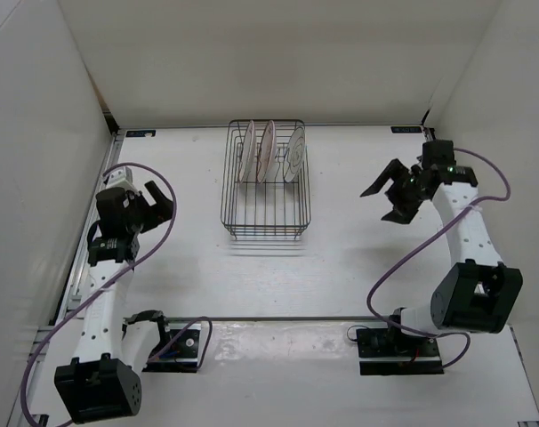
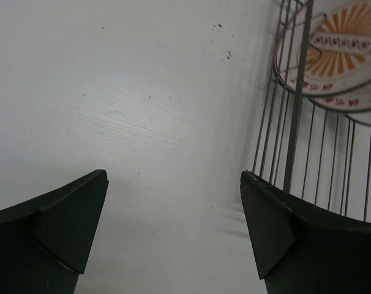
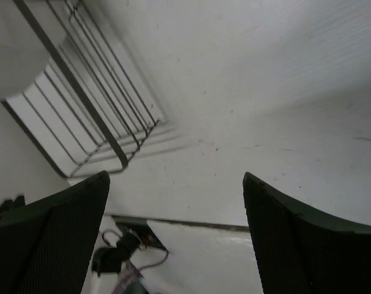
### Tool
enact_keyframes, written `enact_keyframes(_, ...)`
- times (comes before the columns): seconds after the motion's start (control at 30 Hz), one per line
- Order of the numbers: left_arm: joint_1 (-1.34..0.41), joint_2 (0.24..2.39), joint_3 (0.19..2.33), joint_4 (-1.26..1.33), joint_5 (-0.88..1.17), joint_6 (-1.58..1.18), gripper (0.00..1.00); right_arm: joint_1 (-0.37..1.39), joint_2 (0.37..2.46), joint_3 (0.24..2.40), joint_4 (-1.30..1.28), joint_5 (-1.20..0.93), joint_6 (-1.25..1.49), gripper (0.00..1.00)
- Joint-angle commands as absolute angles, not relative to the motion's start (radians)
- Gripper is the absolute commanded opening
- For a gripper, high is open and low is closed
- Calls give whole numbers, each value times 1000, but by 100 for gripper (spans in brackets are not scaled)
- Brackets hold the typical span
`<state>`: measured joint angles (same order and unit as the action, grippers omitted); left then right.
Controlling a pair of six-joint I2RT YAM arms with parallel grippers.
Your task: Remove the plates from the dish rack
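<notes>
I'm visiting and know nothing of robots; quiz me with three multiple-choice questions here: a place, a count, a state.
1. Where in the dish rack do the plates stand? A near end; B far end; C beside it.
2. How many plates? A two; B three; C five.
3. The left gripper and right gripper are: A open, empty; B shut on plates; C gripping the rack.
Answers: B, they stand upright at its far end; B, three rims show; A, both spread wide, holding nothing.
</notes>
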<state>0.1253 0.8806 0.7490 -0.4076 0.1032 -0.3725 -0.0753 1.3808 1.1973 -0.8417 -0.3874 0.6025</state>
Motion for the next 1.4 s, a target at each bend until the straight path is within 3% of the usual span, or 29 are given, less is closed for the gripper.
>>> enact_keyframes(0.0, 130, 835, 802, -525, 290, -250, 100, -89, 1437, 1494, -995, -129, 723, 90)
enact_keyframes(0.07, 129, 790, 802, -557, 377, -137, 100, -94, 1474, 1584, -1099, 82, 832, 90)
enact_keyframes(0.23, 130, 674, 792, -619, 284, -245, 100, -155, 1632, 1672, -1098, 154, 819, 90)
enact_keyframes(0.37, 130, 618, 775, -684, 191, -247, 100, -193, 1706, 1672, -953, -95, 735, 90)
enact_keyframes(0.5, 130, 569, 765, -750, 155, -233, 100, -149, 1695, 1575, -489, -322, 806, 90)
enact_keyframes(0.6, 129, 531, 758, -810, 91, -282, 100, -43, 1877, 1918, -614, -344, 734, 90)
enact_keyframes(0.63, 130, 513, 752, -827, 75, -297, 100, -17, 1979, 2162, -649, -341, 714, 90)
enact_keyframes(0.77, 132, 459, 739, -922, -72, -371, 100, 148, 2218, 2433, -719, -240, 634, 90)
enact_keyframes(0.9, 130, 471, 749, -957, -78, -348, 100, 247, 2174, 2248, -579, -161, 626, 90)
enact_keyframes(1.07, 129, 514, 749, -946, -66, -363, 100, 322, 2258, 2361, -659, -141, 511, 90)
enact_keyframes(1.37, 129, 560, 753, -953, -32, -368, 100, 442, 2261, 2286, -695, 185, 357, 84)
